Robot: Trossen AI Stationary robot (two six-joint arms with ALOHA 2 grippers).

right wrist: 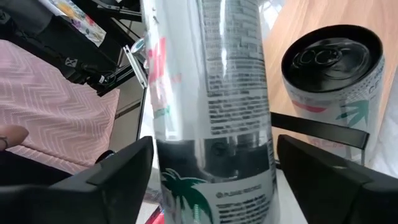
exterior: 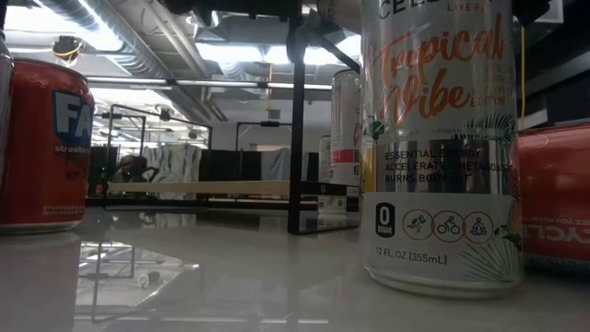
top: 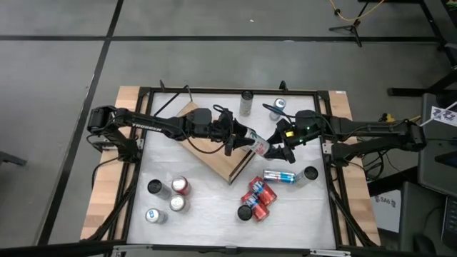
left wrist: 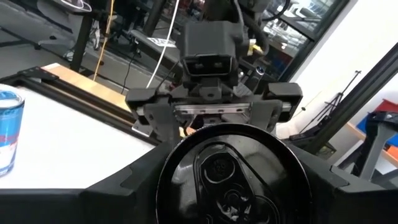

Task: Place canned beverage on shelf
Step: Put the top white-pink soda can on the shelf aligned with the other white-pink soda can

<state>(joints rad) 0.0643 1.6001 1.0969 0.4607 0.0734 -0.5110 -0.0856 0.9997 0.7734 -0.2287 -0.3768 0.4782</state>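
Note:
A slim silver can (top: 260, 146) with a palm-tree print hangs in the air over the right corner of the shelf (top: 221, 153), a light-wood board on a black wire frame. My left gripper (top: 246, 139) reaches in from the left and is shut on it. The can's black lid (left wrist: 233, 180) faces the left wrist camera. My right gripper (top: 280, 148) comes from the right. Its open fingers (right wrist: 112, 180) stand on either side of the can's body (right wrist: 211, 124), close to it. My left gripper pinches the can between its two fingers (left wrist: 124, 186), on opposite sides of the body (left wrist: 186, 146) just behind the lid end. The fingers come level from the table's left and lie along the can. The can sticks out ahead of them, lifted clear of shelf and table.
Two cans (top: 246, 102) stand at the far edge. Several cans (top: 166, 196) stand at the near left. Red cans (top: 255, 200) and a lying can (top: 278, 175) sit at the near right. Another black-lidded can (right wrist: 336, 81) stands beyond the held one. A tall can (exterior: 438, 138) fills the low view.

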